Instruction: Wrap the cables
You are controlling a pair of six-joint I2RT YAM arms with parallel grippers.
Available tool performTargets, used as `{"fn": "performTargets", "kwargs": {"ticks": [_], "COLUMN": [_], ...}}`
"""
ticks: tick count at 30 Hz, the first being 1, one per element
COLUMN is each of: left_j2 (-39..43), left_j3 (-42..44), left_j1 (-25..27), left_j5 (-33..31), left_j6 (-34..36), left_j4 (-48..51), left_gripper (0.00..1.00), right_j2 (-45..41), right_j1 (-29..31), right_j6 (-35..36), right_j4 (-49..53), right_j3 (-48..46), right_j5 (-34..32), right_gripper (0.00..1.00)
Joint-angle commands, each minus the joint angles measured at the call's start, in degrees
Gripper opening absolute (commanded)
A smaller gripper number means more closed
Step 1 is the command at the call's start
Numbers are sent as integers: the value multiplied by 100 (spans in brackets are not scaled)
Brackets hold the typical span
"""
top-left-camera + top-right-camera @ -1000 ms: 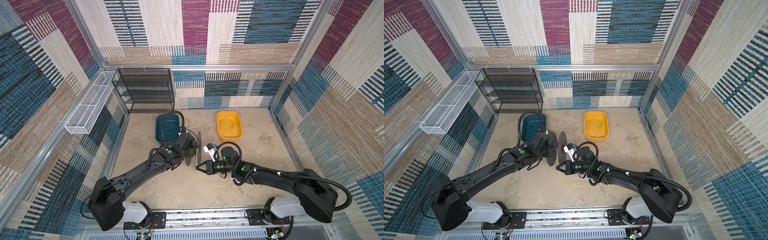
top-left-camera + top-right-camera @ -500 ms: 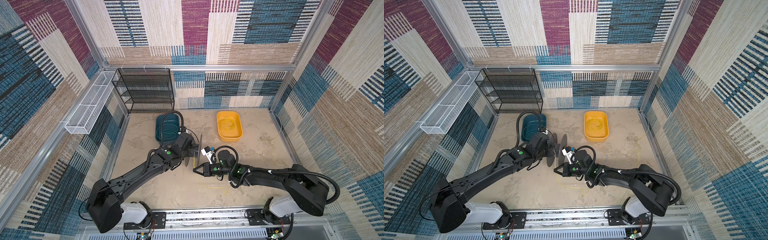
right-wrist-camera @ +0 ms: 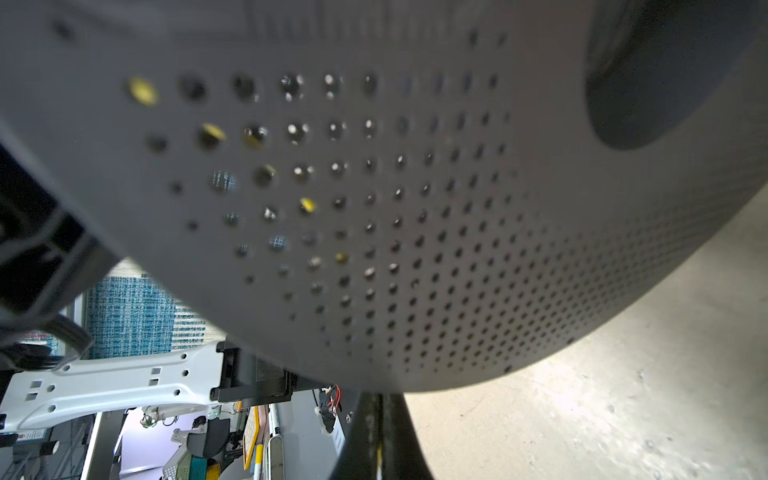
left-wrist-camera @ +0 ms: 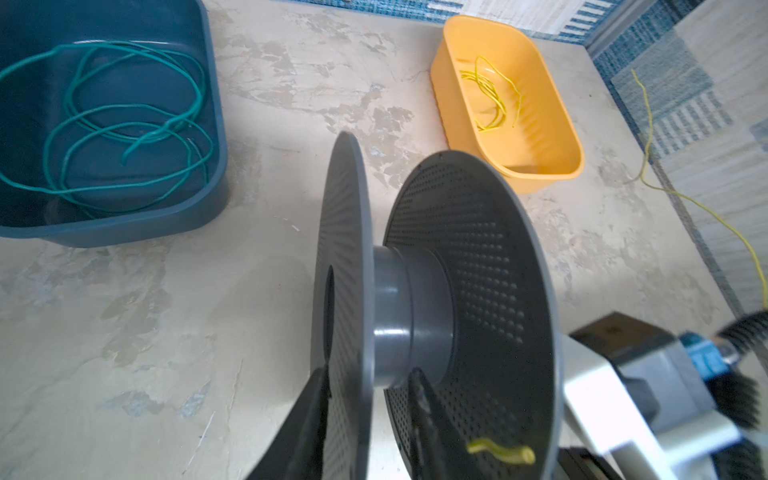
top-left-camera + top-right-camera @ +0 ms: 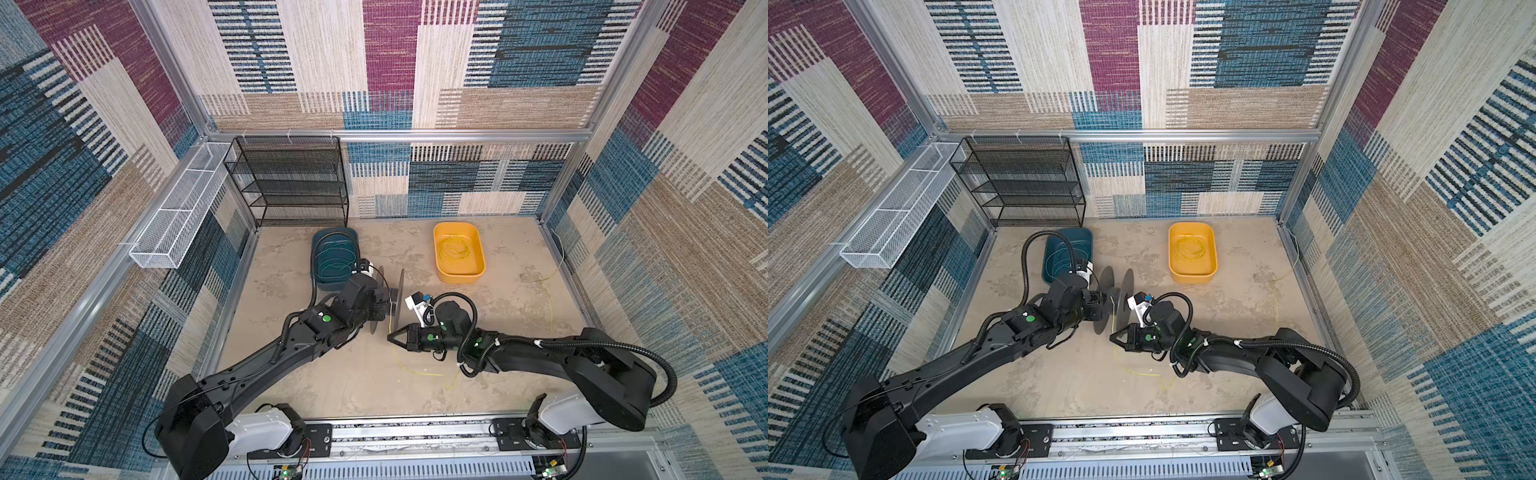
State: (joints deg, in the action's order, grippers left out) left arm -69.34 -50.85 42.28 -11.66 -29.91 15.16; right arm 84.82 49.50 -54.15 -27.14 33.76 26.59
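Right pincer [image 5: 390, 336] clamped on the yellow cable [image 4: 500, 454], just near the spool [image 5: 400, 291]; slack trails right across the surface [image 5: 332, 386]. Left pincer [image 4: 368, 374] loosely straddles one flange. Recommended: hold tension and guide the cable between the flanges.

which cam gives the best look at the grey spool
The left wrist view: the grey spool shows both flanges and the hub between them. In both top views it is small and edge-on. The right wrist view fills with one perforated flange, blurred.
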Motion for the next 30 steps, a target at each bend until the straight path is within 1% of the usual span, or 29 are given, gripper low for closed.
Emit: {"fn": "performTargets", "kwargs": {"ticks": [1, 5, 9, 15, 25, 30], "left_j2": [239, 459, 584, 745, 747, 896], "left_j3": [246, 502, 641, 877, 848, 952], "left_j1": [-2, -11, -13, -23, -34, -34], "left_j5": [408, 548, 773, 1003, 666, 713], "left_j6": [203, 321, 501, 526, 661, 683], "left_j4": [-604, -890, -1056, -1273, -943, -1059], "left_gripper": [36, 43, 45, 46, 43, 44], "right_j2": [34, 111, 157, 293, 349, 415], "right_j1": [5, 7, 14, 14, 122, 129], "right_j6": [1, 12, 71, 71, 282, 299], "right_j4": [-151, -153, -21, 57, 221, 224], "right_j3": [83, 120, 208, 280, 406, 438], "right_j5": [83, 116, 64, 31, -84, -82], "right_gripper": [0, 0, 0, 0, 0, 0]}}
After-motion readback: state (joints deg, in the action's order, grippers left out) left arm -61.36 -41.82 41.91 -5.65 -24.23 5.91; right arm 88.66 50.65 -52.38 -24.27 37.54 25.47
